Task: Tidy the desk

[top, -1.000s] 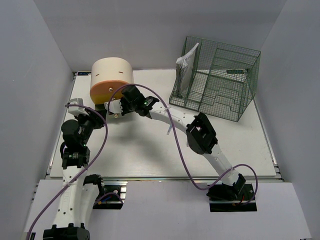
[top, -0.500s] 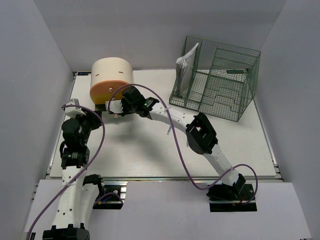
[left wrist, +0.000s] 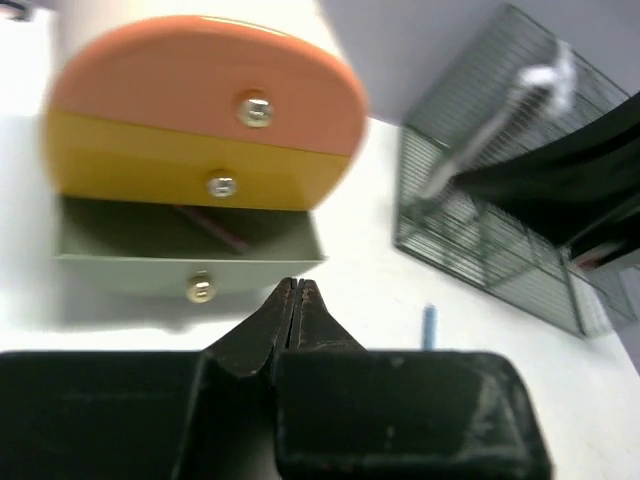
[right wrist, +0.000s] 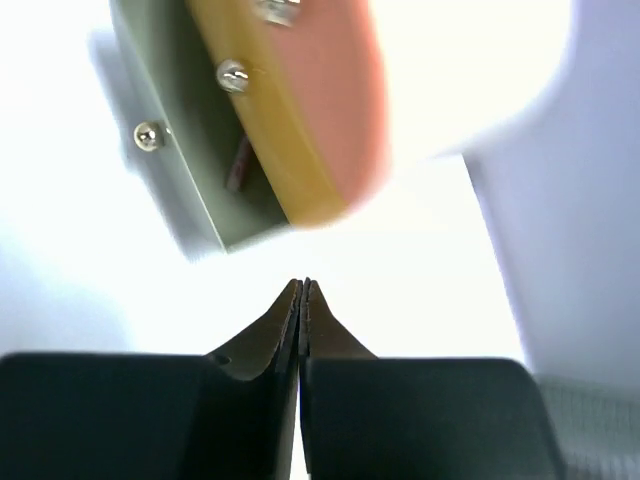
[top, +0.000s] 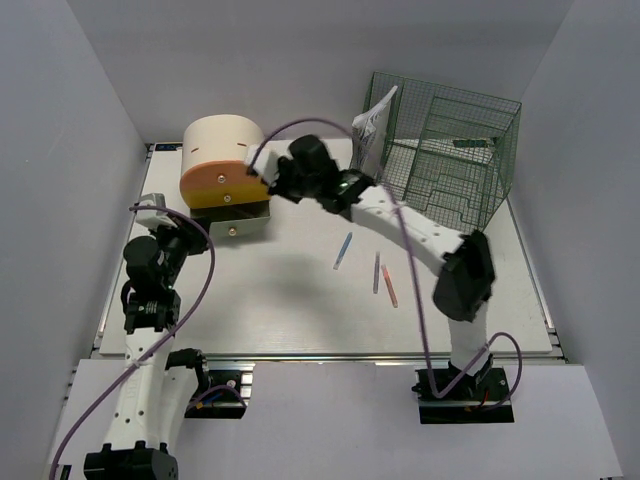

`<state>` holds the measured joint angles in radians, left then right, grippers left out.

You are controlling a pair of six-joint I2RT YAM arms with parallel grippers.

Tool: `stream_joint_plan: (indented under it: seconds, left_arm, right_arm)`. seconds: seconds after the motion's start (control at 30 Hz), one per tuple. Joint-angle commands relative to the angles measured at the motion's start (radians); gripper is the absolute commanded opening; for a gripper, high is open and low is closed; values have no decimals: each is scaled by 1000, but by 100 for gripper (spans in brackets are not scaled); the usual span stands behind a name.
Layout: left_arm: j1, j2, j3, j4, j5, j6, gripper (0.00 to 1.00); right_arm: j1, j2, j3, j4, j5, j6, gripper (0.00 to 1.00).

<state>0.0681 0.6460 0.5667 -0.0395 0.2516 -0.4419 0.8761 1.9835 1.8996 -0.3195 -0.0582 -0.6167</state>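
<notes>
At the left of the white worktop (top: 280,310), the left end effector (left wrist: 295,292) hangs with its jaws pressed together and nothing between them. It points toward the round drawer box (top: 222,150), which sits in the far left corner. The box's bottom drawer (top: 243,222) stands pulled out. Both wrist views show a thin dark-red item (left wrist: 222,230) lying inside it, a sign that the tidying is under way. Just right of the box, the right end effector (right wrist: 303,290) hovers near the open drawer, likewise shut tight and empty. Across the middle of the worktop, three pens lie loose and apart from one another: a blue pen (top: 343,250), a greyish pen (top: 376,272) and a red pen (top: 389,288). At the far right stands a green wire rack (top: 440,170), with a white packet (top: 370,130) leaning in its left end. By the look of it, the job is partway done. The three pens are yet to be put away, and the drawer is yet to be closed.
</notes>
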Motion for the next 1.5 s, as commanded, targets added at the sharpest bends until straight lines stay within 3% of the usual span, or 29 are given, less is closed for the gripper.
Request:
stream_joint_plan:
  seconds: [0.0, 0.1, 0.23, 0.27, 0.3, 0.4, 0.47, 0.57, 0.67, 0.7, 0.8, 0.83, 0.93, 1.07, 1.23, 1.47]
  left_arm:
    - [-14, 50, -42, 192, 263, -26, 10]
    - [-14, 150, -31, 236, 433, -61, 19]
    - [-77, 236, 30, 207, 505, -55, 40]
    - [-99, 250, 47, 207, 506, -51, 44]
    - [-122, 259, 59, 199, 505, -44, 47]
    - [-237, 325, 113, 140, 457, -2, 53]
    - [-342, 395, 142, 106, 373, 23, 55]
    - [-489, 528, 226, 9, 228, 83, 56]
    - [-595, 631, 317, -72, 70, 109, 55]
    - [-616, 699, 370, -120, 28, 121, 53]
    - [-678, 824, 435, -161, -84, 163, 42]
    - [-692, 858, 476, -166, -104, 170, 34]
    - [-746, 990, 577, -197, -213, 196, 28]
    - [-784, 1138, 711, -255, -322, 204, 29]
    - [-829, 1300, 855, -315, -373, 215, 39]
    - [-849, 1403, 984, -353, -388, 239, 46]
  right_arm:
    - [-86, -153, -111, -30, -133, 245, 0]
    - [-179, -305, -273, -70, -260, 380, 0]
    - [-313, -478, -508, -37, -460, 475, 0]
    - [-339, -515, -592, -17, -510, 471, 7]
    - [-362, -581, -628, -7, -528, 469, 37]
    - [-419, -710, -777, 63, -588, 485, 64]
    - [-443, -765, -838, 95, -601, 491, 68]
    - [-531, -844, -907, 100, -597, 491, 61]
    - [-610, -899, -982, 148, -601, 523, 19]
    - [-638, -914, -982, 143, -586, 537, 0]
    - [-698, -928, -981, 137, -604, 560, 0]
    - [-725, -928, -982, 140, -618, 569, 0]
    - [-758, -931, -994, 145, -661, 578, 0]
    - [-776, -953, -1013, 149, -657, 537, 0]
    - [-786, -971, -1024, 155, -623, 509, 0]
    - [-790, -974, -1022, 148, -626, 494, 0]
